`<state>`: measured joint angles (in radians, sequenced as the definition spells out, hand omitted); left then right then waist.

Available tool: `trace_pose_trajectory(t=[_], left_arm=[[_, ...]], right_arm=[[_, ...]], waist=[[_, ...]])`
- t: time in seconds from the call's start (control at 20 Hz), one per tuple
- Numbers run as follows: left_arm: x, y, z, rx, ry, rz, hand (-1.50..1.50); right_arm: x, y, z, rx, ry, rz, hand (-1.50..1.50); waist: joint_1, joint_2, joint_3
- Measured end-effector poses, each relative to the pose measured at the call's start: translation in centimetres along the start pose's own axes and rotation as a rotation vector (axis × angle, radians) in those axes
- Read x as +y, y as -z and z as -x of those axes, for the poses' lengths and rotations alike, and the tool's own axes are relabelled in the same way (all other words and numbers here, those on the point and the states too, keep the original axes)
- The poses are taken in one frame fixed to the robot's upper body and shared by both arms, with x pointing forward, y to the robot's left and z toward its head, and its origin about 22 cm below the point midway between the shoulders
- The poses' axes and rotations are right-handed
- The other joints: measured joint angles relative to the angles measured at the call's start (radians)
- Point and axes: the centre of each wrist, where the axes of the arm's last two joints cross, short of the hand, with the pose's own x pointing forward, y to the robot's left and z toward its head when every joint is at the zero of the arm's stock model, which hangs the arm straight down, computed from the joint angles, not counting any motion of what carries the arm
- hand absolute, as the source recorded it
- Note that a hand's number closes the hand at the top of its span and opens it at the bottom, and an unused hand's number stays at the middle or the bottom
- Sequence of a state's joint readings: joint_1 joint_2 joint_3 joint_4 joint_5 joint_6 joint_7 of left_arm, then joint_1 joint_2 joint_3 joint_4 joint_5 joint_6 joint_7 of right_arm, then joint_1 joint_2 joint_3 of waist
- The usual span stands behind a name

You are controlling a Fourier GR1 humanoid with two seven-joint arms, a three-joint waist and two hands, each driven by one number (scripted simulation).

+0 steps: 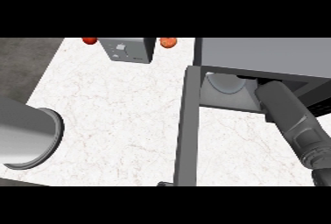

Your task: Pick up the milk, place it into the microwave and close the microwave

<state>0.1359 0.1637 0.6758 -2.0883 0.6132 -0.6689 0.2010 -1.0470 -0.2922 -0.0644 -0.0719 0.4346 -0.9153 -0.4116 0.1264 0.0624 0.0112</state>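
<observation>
No readable writing anywhere. The white marbled counter [116, 105] takes up most of the view, with the grey microwave [271, 54] at upper right, its door [187, 127] swung open toward the camera. The right forearm [294, 122] reaches into the microwave so its hand's hidden, can't tell its grip; a round grey metal object sits at the left edge, and I can't make out the milk for sure.

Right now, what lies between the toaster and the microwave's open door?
Head view: an orange-red fruit and bare counter between the toaster and the open door; a red fruit sits beside the toaster.
</observation>
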Motion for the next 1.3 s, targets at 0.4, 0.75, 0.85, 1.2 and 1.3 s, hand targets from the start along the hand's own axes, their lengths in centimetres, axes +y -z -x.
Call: trace_pose_trajectory(t=[0.4,0.75,0.85,1.2,1.3], left_arm=[[-0.1,0.1,0.4,0.028,0.026,-0.001,-1.5],[-0.1,0.4,1.6,0.058,0.012,0.053,-1.5],[-0.3,0.8,2.2,0.067,-0.012,0.073,-1.5],[-0.8,2.0,4.0,0.077,-0.066,0.164,-1.5],[-1.1,2.1,4.4,0.082,-0.082,0.18,-1.5]], right_arm=[[-0.1,0.7,-1.2,-0.116,0.055,-0.038,-1.5],[0.5,0.7,-2.9,-0.148,0.18,-0.119,-1.5],[0.7,0.6,-3.3,-0.143,0.233,-0.141,-1.5],[1.6,-0.5,-3.8,-0.12,0.447,-0.193,-1.5],[1.9,-1.1,-3.2,-0.116,0.511,-0.208,-1.5]], waist=[[-0.006,-0.002,0.005],[-0.011,-0.004,0.002],[-0.018,-0.004,0.0],[-0.043,-0.015,-0.005],[-0.051,-0.021,-0.006]])
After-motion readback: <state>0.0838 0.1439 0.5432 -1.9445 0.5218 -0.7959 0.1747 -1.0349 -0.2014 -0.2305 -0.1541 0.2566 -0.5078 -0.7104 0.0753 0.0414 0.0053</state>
